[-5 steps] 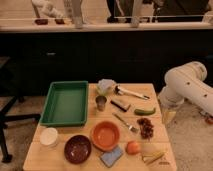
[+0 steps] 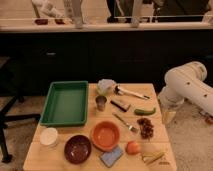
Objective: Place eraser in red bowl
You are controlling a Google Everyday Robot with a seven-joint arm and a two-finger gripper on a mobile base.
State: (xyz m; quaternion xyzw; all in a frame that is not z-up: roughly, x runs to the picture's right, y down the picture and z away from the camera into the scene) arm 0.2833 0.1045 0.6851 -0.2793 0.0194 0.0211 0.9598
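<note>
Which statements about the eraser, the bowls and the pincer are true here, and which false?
1. The eraser lies in the red bowl. False: it lies on the table, beside the metal cup.
2. The pincer hangs by the table's right edge, apart from the eraser. True.
3. The blue sponge sits in the maroon bowl. False: it lies on the table, right of the maroon bowl.
4. The green tray is left of the metal cup. True.
</note>
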